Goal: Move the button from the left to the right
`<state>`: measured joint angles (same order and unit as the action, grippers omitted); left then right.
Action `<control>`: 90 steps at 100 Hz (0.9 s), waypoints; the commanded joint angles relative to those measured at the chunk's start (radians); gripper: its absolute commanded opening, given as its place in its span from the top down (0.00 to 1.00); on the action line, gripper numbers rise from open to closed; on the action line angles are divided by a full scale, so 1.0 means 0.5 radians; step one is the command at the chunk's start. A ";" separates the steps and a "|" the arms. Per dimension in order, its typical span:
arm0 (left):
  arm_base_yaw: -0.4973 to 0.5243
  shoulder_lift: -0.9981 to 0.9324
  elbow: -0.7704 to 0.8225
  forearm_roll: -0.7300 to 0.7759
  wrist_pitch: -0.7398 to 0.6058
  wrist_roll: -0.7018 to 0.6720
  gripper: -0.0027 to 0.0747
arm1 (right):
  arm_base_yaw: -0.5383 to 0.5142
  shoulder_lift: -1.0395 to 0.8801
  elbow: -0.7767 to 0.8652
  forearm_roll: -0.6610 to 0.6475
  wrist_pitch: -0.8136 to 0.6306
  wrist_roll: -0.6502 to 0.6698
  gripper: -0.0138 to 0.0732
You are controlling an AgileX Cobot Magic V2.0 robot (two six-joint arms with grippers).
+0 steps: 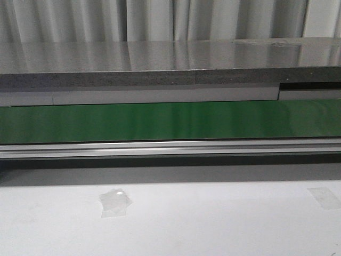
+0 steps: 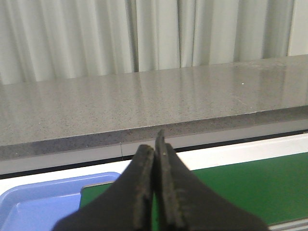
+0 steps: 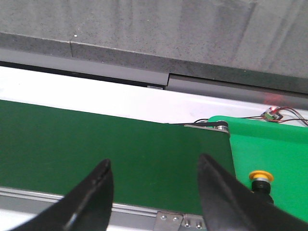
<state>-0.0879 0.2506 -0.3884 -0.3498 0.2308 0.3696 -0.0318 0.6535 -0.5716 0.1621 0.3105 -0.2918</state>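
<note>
Green belt (image 1: 160, 121) beneath grey stone counter (image 1: 160, 64), pale curtains (image 1: 106, 18), left tool (image 2: 155, 159) pressed together, right tool (image 3: 154, 175) wide.

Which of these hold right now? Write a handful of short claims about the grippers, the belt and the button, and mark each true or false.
1. The left gripper is shut with nothing between its fingers. True.
2. The right gripper is shut on the button. False: its jaws stand apart and empty, and the button sits beside one finger, on the bright green surface.
3. The button's cap is yellow. True.
4. The button shows on the belt in the front view. False: the dark green belt there carries nothing, and no button is in that view.
5. A blue tray lies near the left gripper. True.
</note>
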 commanded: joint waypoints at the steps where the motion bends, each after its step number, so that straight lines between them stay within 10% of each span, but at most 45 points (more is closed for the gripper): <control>1: -0.009 0.015 -0.056 -0.027 -0.130 -0.013 0.99 | 0.002 -0.187 -0.001 0.028 -0.047 0.003 0.38; 27: -0.009 0.015 -0.056 -0.027 -0.130 -0.013 0.99 | 0.002 -0.525 0.038 0.093 0.141 0.003 0.40; 69: -0.009 0.015 -0.056 -0.027 -0.130 -0.013 0.99 | 0.002 -0.556 0.038 0.093 0.163 0.003 0.93; 90: -0.009 0.015 -0.056 -0.027 -0.130 -0.013 0.99 | 0.002 -0.556 0.038 0.095 0.161 0.003 0.92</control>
<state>-0.0879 0.2506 -0.3884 -0.3498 0.2308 0.3696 -0.0318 0.3711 -0.5302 0.1972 0.4583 -0.2901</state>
